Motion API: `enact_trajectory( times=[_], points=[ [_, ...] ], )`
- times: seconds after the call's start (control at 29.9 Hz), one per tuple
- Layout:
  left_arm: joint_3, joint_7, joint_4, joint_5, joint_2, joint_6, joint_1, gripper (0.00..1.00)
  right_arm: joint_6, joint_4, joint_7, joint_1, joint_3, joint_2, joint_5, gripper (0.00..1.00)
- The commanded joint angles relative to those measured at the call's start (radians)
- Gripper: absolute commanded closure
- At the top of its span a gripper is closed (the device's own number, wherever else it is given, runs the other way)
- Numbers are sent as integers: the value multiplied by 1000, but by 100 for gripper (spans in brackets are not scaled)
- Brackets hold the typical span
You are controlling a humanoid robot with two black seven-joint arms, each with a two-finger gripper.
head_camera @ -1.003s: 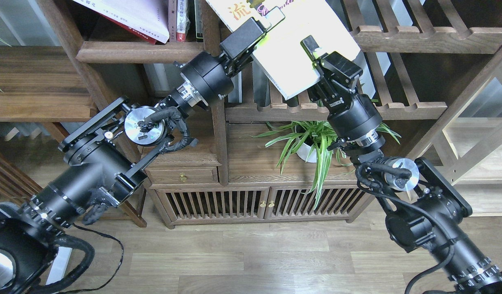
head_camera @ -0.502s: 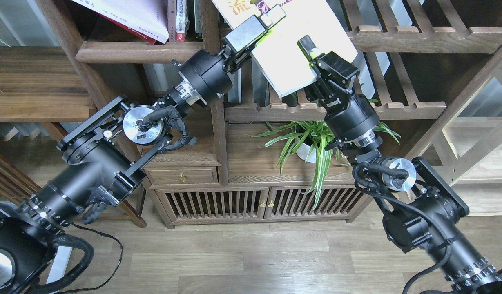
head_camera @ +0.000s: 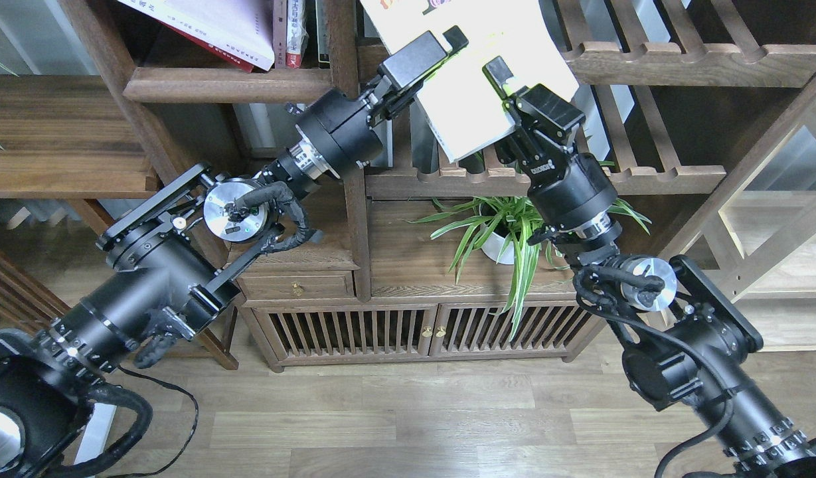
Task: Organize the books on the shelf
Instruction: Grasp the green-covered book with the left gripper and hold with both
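My right claw (head_camera: 504, 83) is clamped on the lower right edge of the yellow-green book (head_camera: 477, 86), one finger lying dark across its pale cover. My left claw (head_camera: 447, 46) meets the same book at its left edge, toward ten o'clock from the right one; I cannot tell whether its fingers pinch the cover or merely press against it, since they show end-on and dark. The book hangs tilted between the two claws, its long axis running from about eleven o'clock down to five o'clock, its lower corner just above the notched slatted rack (head_camera: 547, 174) of the shelf (head_camera: 225, 83) and its top cut off by the frame. By my judgement the next move turns on that tilt: the book must be swung upright and lowered toward six o'clock into a notch, and the right claw, nearer the lower corner, is placed to steer. A potted plant (head_camera: 507, 232) sits below, at six o'clock.
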Motion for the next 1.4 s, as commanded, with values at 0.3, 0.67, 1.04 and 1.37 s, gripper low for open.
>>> enact_trajectory(
  times=[0.3,0.67,1.04,1.37],
  points=[
    [2,-3,-1,-21,0,0,5,98,0,-7,11,-2,58,6,-75,33],
    [3,-3,0,-17,0,0,5,98,0,-7,13,0,110,11,-140,9],
    [3,-3,-1,-19,0,0,3,97,0,-10,8,-5,108,17,-130,63],
    [5,-3,-4,-19,0,0,2,97,0,-18,5,-13,105,20,-124,96]
  ],
)
